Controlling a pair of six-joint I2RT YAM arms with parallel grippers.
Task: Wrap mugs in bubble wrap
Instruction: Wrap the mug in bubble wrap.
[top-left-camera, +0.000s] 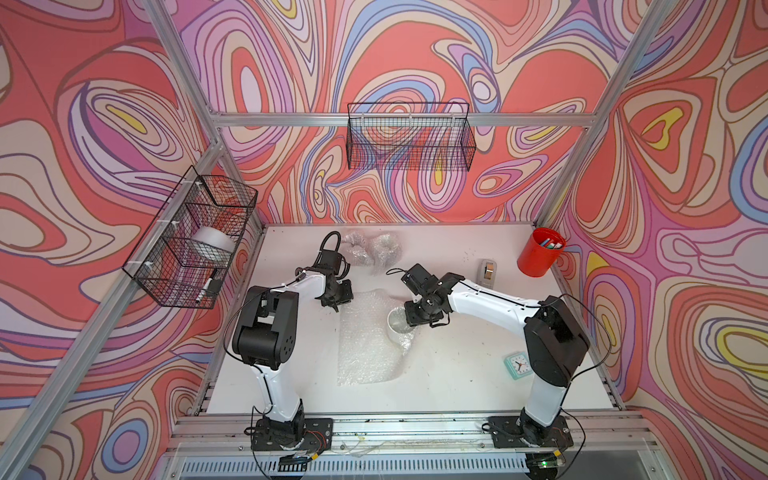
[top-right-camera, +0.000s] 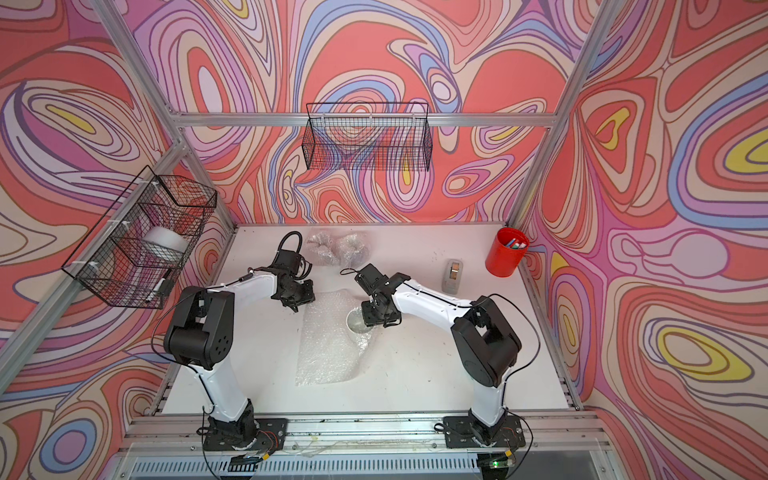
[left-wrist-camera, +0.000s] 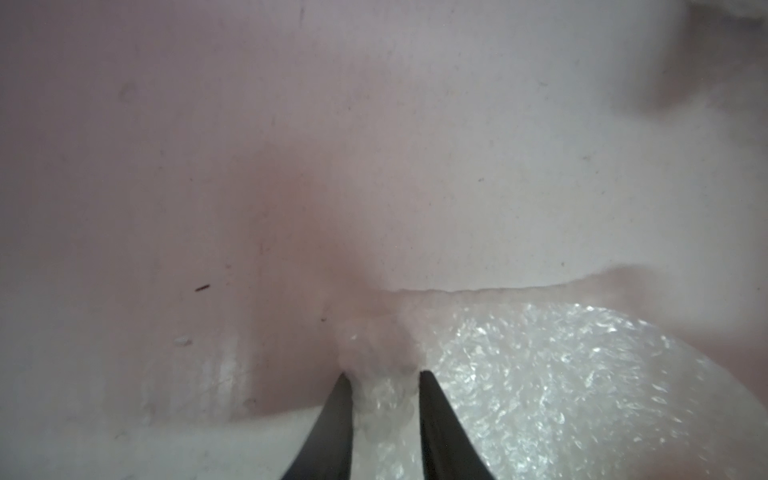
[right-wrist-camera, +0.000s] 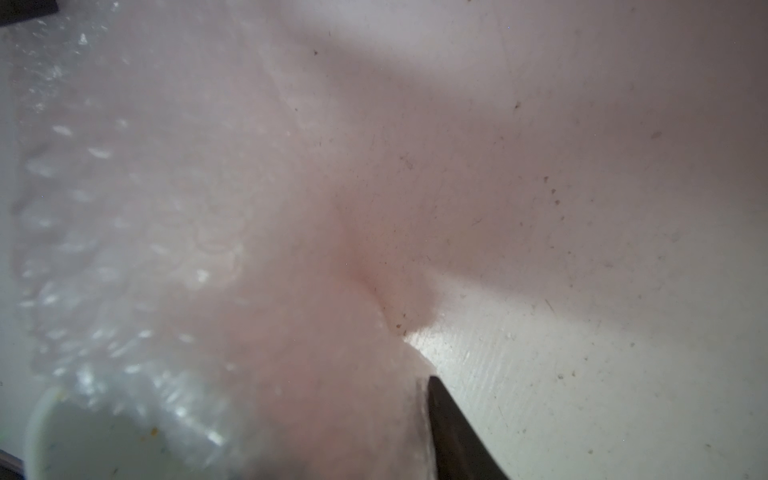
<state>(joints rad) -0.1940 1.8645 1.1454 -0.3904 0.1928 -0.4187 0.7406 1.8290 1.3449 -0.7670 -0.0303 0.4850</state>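
A sheet of bubble wrap (top-left-camera: 363, 349) (top-right-camera: 324, 353) lies in the middle of the table in both top views. A white mug (top-left-camera: 397, 324) (top-right-camera: 355, 322) stands on its right part. My left gripper (top-left-camera: 334, 305) (left-wrist-camera: 382, 374) is at the sheet's far left corner, and its two fingers are closing on a bunched bit of the wrap (left-wrist-camera: 540, 374). My right gripper (top-left-camera: 419, 320) (right-wrist-camera: 374, 386) is at the mug's right side. Wrap (right-wrist-camera: 166, 208) is raised against its one visible finger (right-wrist-camera: 453, 432) and hides the other. The mug's white rim (right-wrist-camera: 37, 419) shows beside it.
Two wrapped bundles (top-left-camera: 370, 249) lie at the back of the table. A red pen cup (top-left-camera: 540, 251), a tape dispenser (top-left-camera: 487, 272) and a small clock (top-left-camera: 517, 365) are on the right. A wire basket (top-left-camera: 195, 237) hangs on the left wall, and another wire basket (top-left-camera: 409, 137) on the back wall.
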